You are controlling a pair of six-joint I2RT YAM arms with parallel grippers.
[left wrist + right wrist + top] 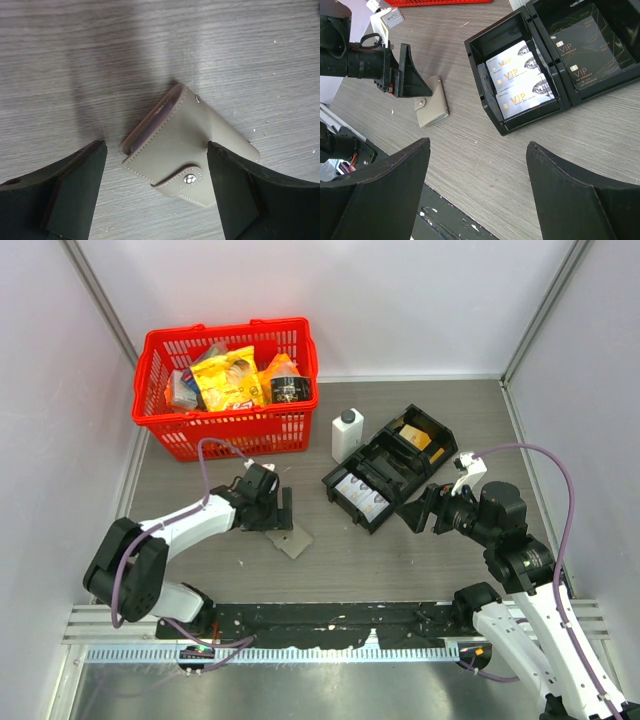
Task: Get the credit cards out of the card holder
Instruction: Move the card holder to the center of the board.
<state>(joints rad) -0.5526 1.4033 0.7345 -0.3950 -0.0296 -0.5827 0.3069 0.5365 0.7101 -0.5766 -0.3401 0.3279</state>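
Along the bottom of the overhead view, a black mounting rail [330,618] carrying both arm bases. Just beyond it, a grey wood-grain table [400,565].

On the left half of that table, the left gripper [156,147], lowered close to the surface, black fingers [80,185] spread wide apart and clamped on nothing. Between those fingers, flat on the wood grain, the small grey-tan leather-look card holder [182,150]: folded shut, stitched along the edges, strap buttoned down with a metal snap [189,179] near the lower middle of the left wrist frame. Right-hand finger overlapping the holder's right edge in that frame; cannot tell whether touching. A purplish lining just visible along the holder's upper left side.

At the right of the overhead view, the right gripper [477,145], raised above the table, jaws likewise wide apart, holding nothing. Ahead of it, in the upper right of the right wrist frame, a large black plastic compartmented tray [535,117]. In its nearer compartment, a fanned stack of white cards [520,80] with gold "VIP" lettering; in the next one, dark cards [585,45] with thin gold lines. Card holder well to the left of the tray, apart from it.

Further back, just beside the tray's upper left corner in the overhead view, a small white plastic bottle [347,433], upright. At the upper left, near the back wall, a red plastic shopping basket [230,332] filled with packaged goods, a yellow bag [230,380] on top.
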